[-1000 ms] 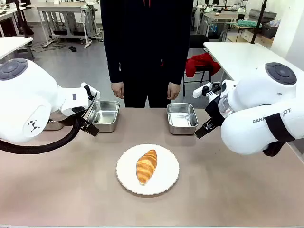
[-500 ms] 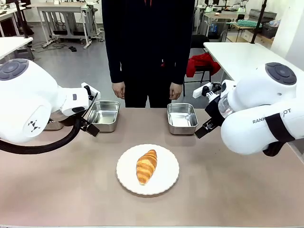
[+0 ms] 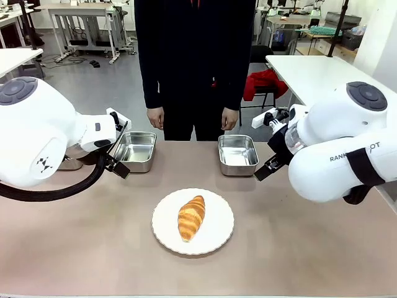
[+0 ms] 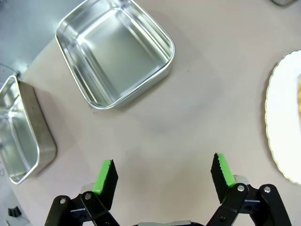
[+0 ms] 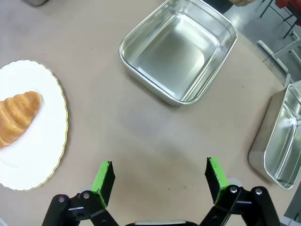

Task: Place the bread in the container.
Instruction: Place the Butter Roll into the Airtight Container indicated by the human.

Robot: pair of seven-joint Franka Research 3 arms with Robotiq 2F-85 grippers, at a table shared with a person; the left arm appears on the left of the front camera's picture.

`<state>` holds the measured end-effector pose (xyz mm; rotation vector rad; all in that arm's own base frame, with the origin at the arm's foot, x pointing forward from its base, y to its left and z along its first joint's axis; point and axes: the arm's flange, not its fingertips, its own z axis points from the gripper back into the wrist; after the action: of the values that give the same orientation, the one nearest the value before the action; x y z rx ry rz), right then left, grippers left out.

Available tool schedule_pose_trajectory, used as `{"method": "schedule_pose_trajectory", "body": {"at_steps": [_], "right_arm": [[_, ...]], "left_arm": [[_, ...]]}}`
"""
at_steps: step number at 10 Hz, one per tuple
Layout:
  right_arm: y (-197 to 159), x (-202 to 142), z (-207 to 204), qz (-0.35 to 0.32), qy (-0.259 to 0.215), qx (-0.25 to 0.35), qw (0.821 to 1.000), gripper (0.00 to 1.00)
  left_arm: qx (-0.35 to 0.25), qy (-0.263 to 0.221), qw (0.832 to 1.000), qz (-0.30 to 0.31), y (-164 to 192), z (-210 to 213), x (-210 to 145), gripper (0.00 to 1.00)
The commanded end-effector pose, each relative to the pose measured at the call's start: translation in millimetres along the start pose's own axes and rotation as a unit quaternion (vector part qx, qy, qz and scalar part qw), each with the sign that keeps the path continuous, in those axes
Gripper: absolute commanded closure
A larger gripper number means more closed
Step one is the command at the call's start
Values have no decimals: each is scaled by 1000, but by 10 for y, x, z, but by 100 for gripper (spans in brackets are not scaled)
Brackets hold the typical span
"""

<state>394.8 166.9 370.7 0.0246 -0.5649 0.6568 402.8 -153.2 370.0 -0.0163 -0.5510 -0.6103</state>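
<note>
The bread [image 3: 191, 217], a golden-brown croissant, lies on a round white plate [image 3: 214, 241] in the middle of the table; it also shows at the left edge of the right wrist view [image 5: 16, 116]. Two shiny steel containers stand at the far side, one at the left [image 3: 134, 151] [image 4: 115, 49] and one at the right [image 3: 238, 154] [image 5: 179, 48]. My left gripper [image 4: 163, 175] hovers open over bare table, short of the left container. My right gripper [image 5: 160, 178] is open too, over bare table to the right of the plate. Neither touches anything.
A person stands at the far edge, hands [image 3: 155, 117] hanging at their sides. A further steel pan sits beside each near one, at the table's left [image 4: 21, 139] and right [image 5: 282, 141]. Both arms' bulky bodies [image 3: 37, 136] [image 3: 341, 149] flank the plate.
</note>
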Motion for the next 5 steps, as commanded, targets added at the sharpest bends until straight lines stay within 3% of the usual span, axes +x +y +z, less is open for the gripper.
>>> {"method": "schedule_pose_trajectory", "body": {"at_steps": [1, 3, 5], "right_arm": [[0, 0, 0, 0, 0, 0, 1000, 0], [-378, 479, 550, 1, -22, 5, 1000, 0], [-842, 584, 1132, -4, -43, 35, 998, 0]], "left_arm": [[0, 0, 1000, 0, 0, 0, 0, 0], [-33, -10, 999, 6, 497, 468, 349, 0], [-93, 0, 995, -23, 1113, 955, 596, 0]]}}
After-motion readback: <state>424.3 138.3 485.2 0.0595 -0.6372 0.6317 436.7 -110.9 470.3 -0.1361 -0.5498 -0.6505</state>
